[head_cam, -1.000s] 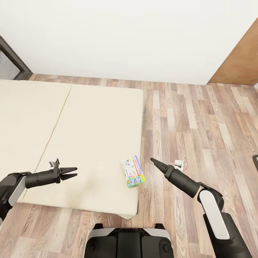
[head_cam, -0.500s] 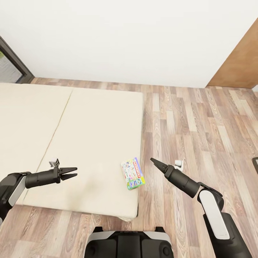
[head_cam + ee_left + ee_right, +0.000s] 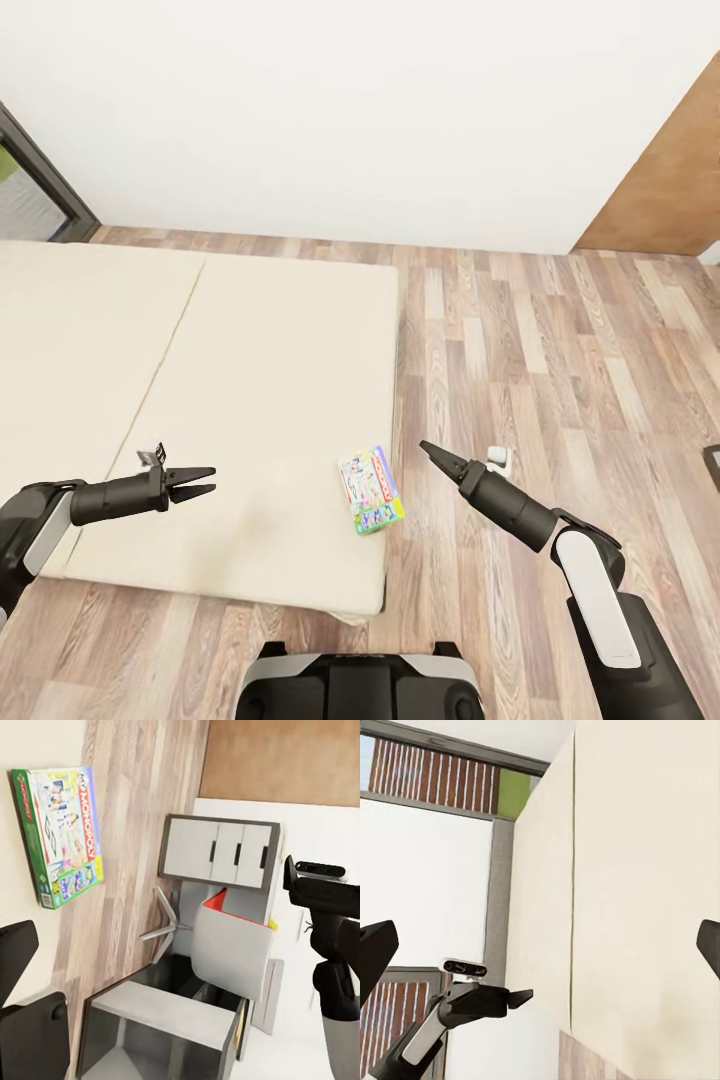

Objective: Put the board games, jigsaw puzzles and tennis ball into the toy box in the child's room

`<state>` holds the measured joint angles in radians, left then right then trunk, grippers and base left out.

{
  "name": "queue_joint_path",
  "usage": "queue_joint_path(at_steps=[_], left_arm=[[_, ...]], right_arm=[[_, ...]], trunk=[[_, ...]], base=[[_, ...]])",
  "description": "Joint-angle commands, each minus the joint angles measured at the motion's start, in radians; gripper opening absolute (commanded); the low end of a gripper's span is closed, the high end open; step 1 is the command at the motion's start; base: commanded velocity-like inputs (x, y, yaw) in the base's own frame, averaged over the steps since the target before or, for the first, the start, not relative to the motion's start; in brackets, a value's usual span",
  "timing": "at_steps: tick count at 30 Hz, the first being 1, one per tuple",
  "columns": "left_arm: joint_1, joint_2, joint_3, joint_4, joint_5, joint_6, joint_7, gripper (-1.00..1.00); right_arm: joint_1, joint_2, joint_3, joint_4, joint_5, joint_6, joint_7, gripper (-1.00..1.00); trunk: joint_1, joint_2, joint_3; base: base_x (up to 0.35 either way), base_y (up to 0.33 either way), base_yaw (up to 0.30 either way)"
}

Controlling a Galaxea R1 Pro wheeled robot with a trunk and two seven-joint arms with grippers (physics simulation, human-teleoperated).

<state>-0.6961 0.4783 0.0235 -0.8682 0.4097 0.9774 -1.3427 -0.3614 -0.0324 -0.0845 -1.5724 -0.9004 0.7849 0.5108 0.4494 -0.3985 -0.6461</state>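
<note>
A colourful Monopoly board game (image 3: 370, 490) lies flat on the cream bed (image 3: 250, 340), close to its near right corner. It is also in the left wrist view (image 3: 60, 832), lying beside the bed's edge above the wood floor. My left gripper (image 3: 205, 480) hangs open over the bed, well left of the game, with nothing in it. Just right of the game my right gripper (image 3: 428, 449) hovers over the floor. Its fingertips (image 3: 375, 945) stand wide apart in the right wrist view, holding nothing. The table and toy box are out of view.
Wood floor (image 3: 560, 360) runs right of the bed up to a white wall (image 3: 350, 100). A window frame (image 3: 40, 185) sits at the far left, a brown panel (image 3: 670, 190) at the far right. The left wrist view holds a grey cabinet (image 3: 217, 855), a chair (image 3: 225, 945) and a desk (image 3: 157, 1027).
The whole head picture has shifted a little, with the bed and game sliding downward, so the camera moved. Both arms keep the same pose and the game lies where it was.
</note>
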Motion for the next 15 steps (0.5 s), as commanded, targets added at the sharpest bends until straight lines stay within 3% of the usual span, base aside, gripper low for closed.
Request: queue_joint_path(at_steps=[1,15], left_arm=[[0.0,0.0,0.0,0.0,0.003,0.009,-0.001,1.0],[0.0,0.0,0.0,0.0,0.002,0.009,-0.001,1.0]], right_arm=[[-0.001,0.0,-0.001,0.0,-0.002,0.007,0.002,1.0],[-0.001,0.0,-0.001,0.0,-0.002,0.007,0.002,1.0]], trunk=[[0.001,-0.001,0.001],[0.001,-0.001,0.024]], base=[[0.0,0.0,0.0],[0.0,0.0,0.0]])
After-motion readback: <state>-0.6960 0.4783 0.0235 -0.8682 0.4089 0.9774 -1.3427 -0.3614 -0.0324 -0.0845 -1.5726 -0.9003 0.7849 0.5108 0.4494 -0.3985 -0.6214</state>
